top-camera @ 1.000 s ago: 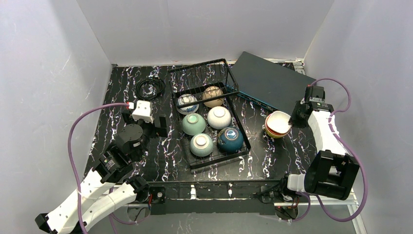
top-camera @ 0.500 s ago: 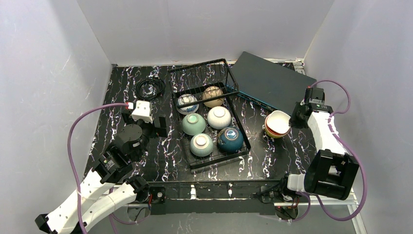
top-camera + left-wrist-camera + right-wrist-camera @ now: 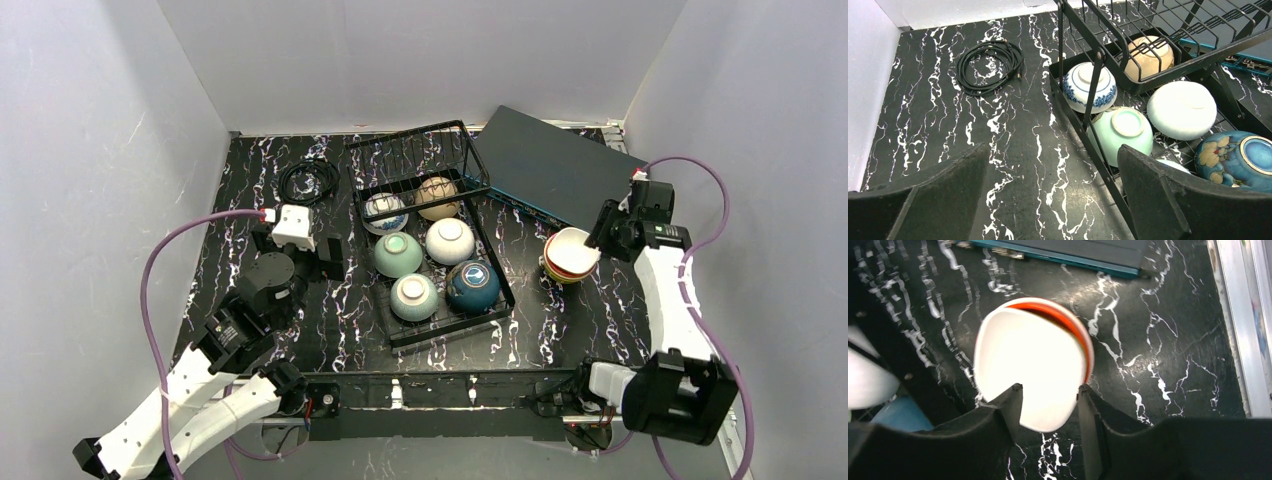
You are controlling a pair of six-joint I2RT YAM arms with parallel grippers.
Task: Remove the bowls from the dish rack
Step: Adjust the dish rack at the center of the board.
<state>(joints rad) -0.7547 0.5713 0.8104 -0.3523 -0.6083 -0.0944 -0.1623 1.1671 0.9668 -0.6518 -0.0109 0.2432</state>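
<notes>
Bowls (image 3: pixel 450 240), six upturned, lie in the dish rack (image 3: pixel 450 328) at mid-table, just right of the wide-open left gripper (image 3: pixel 1052 149) and well left of the right gripper (image 3: pixel 1049 392), whose parted jaws are at the rim of the stack's top bowl; we judge the left arm nearer.

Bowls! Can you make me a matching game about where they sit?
1 blue-and-white bowl
2 beige bowl
3 dark teal bowl
4 stacked bowls

A on the table, right of the dish rack
B rack's near right corner
C rack's far left
D rack's far right

Pairs: 1-C, 2-D, 3-B, 4-A
</notes>
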